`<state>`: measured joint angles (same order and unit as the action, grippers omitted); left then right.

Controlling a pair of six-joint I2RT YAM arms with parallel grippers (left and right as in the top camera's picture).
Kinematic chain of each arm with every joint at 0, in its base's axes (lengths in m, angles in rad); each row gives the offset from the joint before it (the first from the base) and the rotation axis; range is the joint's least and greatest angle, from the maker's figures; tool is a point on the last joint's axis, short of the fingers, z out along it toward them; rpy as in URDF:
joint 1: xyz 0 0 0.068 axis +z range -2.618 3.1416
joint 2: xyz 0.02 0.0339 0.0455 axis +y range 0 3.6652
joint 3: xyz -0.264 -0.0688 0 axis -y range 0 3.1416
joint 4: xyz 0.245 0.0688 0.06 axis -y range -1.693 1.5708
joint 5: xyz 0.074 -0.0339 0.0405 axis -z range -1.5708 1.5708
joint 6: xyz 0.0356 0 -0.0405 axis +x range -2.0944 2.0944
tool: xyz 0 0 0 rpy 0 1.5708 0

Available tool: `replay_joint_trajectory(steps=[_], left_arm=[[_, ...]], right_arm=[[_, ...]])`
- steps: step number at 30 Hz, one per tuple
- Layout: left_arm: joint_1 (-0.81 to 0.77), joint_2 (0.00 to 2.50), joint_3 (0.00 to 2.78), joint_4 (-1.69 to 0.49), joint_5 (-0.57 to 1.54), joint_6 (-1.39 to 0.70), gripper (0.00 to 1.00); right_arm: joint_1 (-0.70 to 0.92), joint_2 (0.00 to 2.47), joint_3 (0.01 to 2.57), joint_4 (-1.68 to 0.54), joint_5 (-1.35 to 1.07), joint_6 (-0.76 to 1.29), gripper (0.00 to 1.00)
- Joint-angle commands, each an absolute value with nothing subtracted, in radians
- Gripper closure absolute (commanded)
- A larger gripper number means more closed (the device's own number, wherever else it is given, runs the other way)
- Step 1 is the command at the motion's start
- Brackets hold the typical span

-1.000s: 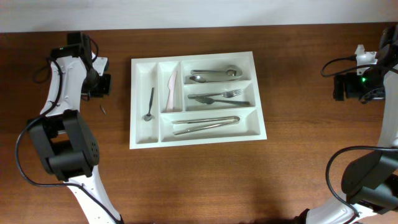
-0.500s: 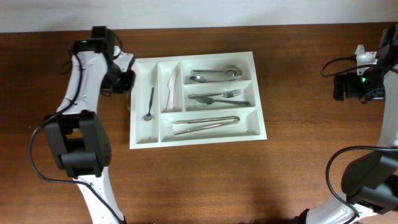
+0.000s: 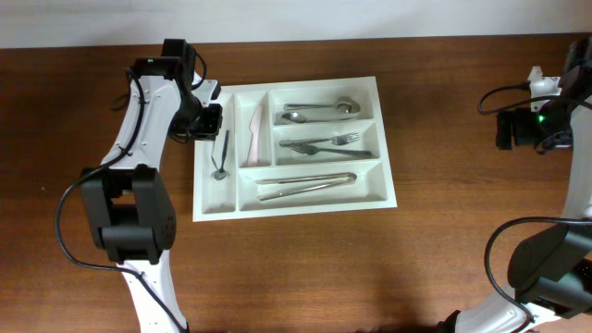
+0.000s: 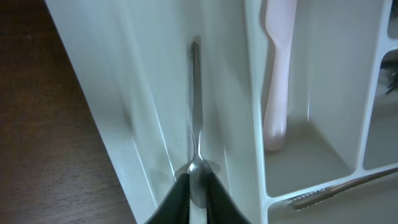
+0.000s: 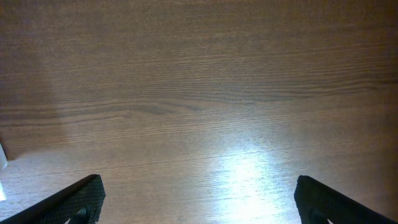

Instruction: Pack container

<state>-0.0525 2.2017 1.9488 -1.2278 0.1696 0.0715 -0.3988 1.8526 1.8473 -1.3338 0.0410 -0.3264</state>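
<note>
The container [image 3: 296, 211] is a white five-compartment cutlery tray at the table's middle. My left gripper [image 3: 211, 120] hovers over the top of its far-left narrow compartment. In the left wrist view the fingers [image 4: 198, 199] are closed to a thin slit with a second small spoon's thin handle in them. A small spoon [image 3: 222, 153] lies in that compartment, and its bowl shows through the slit [image 4: 195, 93]. The tray's divider wall [image 4: 252, 124] runs beside it. My right gripper [image 3: 507, 129] is open and empty [image 5: 199, 205] over bare wood at the far right.
A pale pink knife [image 3: 253, 134] lies in the second narrow compartment, also in the left wrist view [image 4: 277, 74]. Spoons [image 3: 319, 111], forks [image 3: 324, 145] and tongs [image 3: 305, 183] fill the three long compartments. Brown wooden table [image 3: 370, 268] surrounds the tray.
My left arm has swung right from the table's left side to above the tray's far-left compartment. The cutlery already in the tray, the tray and right arm have not moved.
</note>
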Motion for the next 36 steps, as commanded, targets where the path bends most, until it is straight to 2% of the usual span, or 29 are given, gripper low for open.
replay_joint_trajectory(steps=[1,3,5,9,12,14,18,23,24,25,28,36], left_arm=[[-0.052,2.217,1.972,-1.231,0.188,0.056,0.84],[-0.052,2.217,1.972,-1.231,0.187,0.056,0.83],[-0.052,2.217,1.972,-1.23,0.187,0.056,0.75],[-0.051,2.217,1.975,-1.228,0.188,0.056,0.66],[-0.051,2.216,2.006,-1.244,0.188,0.056,0.53],[-0.051,2.216,2.039,-1.259,0.187,0.057,0.33],[-0.051,2.215,2.152,-1.317,0.187,0.057,0.19],[-0.051,2.198,2.304,-1.44,0.155,0.057,0.15],[-0.051,2.186,2.329,-1.468,0.143,0.057,0.08],[-0.051,2.175,2.346,-1.49,0.134,0.057,0.05],[-0.051,2.105,2.361,-1.547,0.107,0.057,0.01],[-0.051,1.842,2.361,-1.615,0.018,0.056,0.01]], right_arm=[[-0.4,1.854,1.845,-1.334,0.049,-0.333,0.01],[-0.4,1.854,1.845,-1.334,0.049,-0.333,0.01],[-0.4,1.854,1.845,-1.334,0.049,-0.333,0.02],[-0.4,1.854,1.845,-1.334,0.049,-0.333,0.01],[-0.4,1.854,1.845,-1.334,0.049,-0.333,0.01],[-0.4,1.854,1.845,-1.334,0.049,-0.333,0.01],[-0.4,1.854,1.845,-1.334,0.049,-0.333,0.01],[-0.4,1.854,1.845,-1.334,0.049,-0.333,0.01],[-0.4,1.854,1.845,-1.334,0.049,-0.333,0.02],[-0.4,1.854,1.845,-1.334,0.049,-0.333,0.01],[-0.4,1.854,1.845,-1.334,0.049,-0.333,0.01],[-0.4,1.854,1.845,-1.334,0.049,-0.333,0.01]])
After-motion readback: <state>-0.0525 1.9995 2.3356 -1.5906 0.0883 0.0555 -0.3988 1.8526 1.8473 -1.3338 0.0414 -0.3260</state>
